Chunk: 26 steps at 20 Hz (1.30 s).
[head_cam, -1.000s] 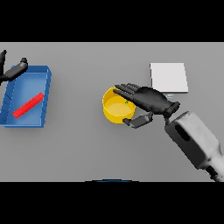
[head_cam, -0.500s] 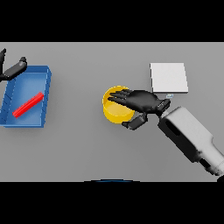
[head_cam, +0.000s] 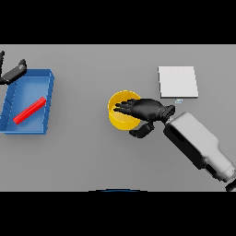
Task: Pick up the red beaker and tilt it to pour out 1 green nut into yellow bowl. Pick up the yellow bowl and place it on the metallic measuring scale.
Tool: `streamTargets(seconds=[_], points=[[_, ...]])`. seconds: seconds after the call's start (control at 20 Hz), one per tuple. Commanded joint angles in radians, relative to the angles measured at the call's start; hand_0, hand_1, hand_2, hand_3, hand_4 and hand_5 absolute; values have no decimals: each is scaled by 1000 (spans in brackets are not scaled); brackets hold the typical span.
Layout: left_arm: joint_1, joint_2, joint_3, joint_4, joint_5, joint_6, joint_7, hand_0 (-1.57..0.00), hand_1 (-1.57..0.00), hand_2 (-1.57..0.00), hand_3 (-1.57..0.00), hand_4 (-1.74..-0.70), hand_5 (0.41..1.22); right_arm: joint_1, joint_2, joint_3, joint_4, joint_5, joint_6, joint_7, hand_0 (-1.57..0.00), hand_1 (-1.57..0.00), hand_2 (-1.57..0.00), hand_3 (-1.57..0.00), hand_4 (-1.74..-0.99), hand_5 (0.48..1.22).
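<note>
over round yellow bowl (head_cam: 120, 119), right hand (head_cam: 146, 109)

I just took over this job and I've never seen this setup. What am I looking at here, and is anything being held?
One picture, taken from the robot's head, looking down at a grey table. The right hand reaches over the yellow bowl, fingers across its rim and thumb beside it; it looks like a grasp forming, not a firm hold. The pale square scale lies beyond the hand. A blue tray on the left holds a red beaker lying flat. The left hand sits at the tray's far corner, holding nothing.
</note>
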Motion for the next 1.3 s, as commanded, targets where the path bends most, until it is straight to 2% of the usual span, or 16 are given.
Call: streamTargets(seconds=[0.0, 0.15, 0.25, 0.3, 0.35, 0.45, 0.55, 0.6, 0.65, 0.8, 0.9, 1.0, 1.1, 1.15, 1.25], points=[[6, -4, -4, -13, 2, 4, 0, 1, 1, 1, 1, -794, 728, -10, 11, 5, 12, -1, 3, -9, 1, 1, -4, -15, -1286, 710], [5, -9, -9, -19, -4, 14, 0, 1, 1, 1, 1, -793, 730, -12, 15, 4, 26, 1, -11, -18, 1, 1, -27, -60, -1293, 738], [-1, 0, -3, -23, 1, 10, 12, 1, 1, 1, 1, -793, 732, -2, 26, 3, 29, -8, -1, -6, 1, -14, -84, -121, -1333, 800], [3, -7, -4, -19, 5, 11, 14, 1, 1, 1, 1, -796, 730, -5, 16, -3, 22, -11, 2, -13, -68, -69, -140, -178, -1365, 838], [7, -12, -9, -21, 0, 17, 12, 1, 1, 1, 1, -796, 730, 0, 16, -1, 18, -10, 4, -8, -173, -145, -204, -243, -1396, 875], [3, -14, -13, -25, -8, 26, 11, 1, 1, 1, 1, -793, 729, -5, 27, 17, 24, 11, -7, -1, -469, -376, -379, -419, -1479, 999], [-3, -10, -11, -20, -9, 22, 20, 1, 1, 1, 1, -788, 732, -13, 15, 13, 28, 7, 6, -21, -780, -649, -590, -834, -1469, 1079], [-5, -12, -7, -13, -2, 13, 17, 1, 1, 1, 1, -791, 733, -10, 14, 9, 26, 0, 11, -19, -938, -806, -787, -978, -1521, 1108], [-4, -14, -8, -16, -4, 17, 14, 1, 1, 1, 1, -791, 735, -11, 21, 12, 17, -2, 19, 8, -1065, -959, -943, -1005, -1561, 1130], [3, -7, -6, -23, 1, 14, 11, 1, 1, 1, 1, -793, 734, -14, 9, 18, 19, -9, 18, -21, -1312, -1258, -1250, -1089, -1642, 1175], [-5, -9, -7, -19, -5, 14, 6, 1, 1, 1, 1, -791, 730, -19, 7, 20, 9, -8, 25, -5, -1405, -1370, -1365, -1126, -1673, 1191], [-2, -8, 0, -11, -1, 13, -5, 1, 1, 1, 1, -788, 725, -16, -6, 9, -22, -18, 39, 24, -1465, -1443, -1439, -1212, -1692, 1202], [-4, -11, -5, -12, -4, 16, 11, 1, 1, 1, 1, -785, 726, -16, -37, -4, -59, -32, 57, 18, -1503, -1489, -1487, -1307, -1705, 1209], [-8, -6, -6, -13, -10, 16, 6, 1, 1, 1, 1, -783, 727, -31, -36, -15, -63, -42, 68, 36, -1517, -1505, -1504, -1350, -1711, 1211], [-8, 3, 0, -8, -6, 6, -1, 1, 1, 1, 1, -785, 729, -28, -49, -37, -107, -74, 101, 60, -1536, -1529, -1528, -1356, -1717, 1215]])
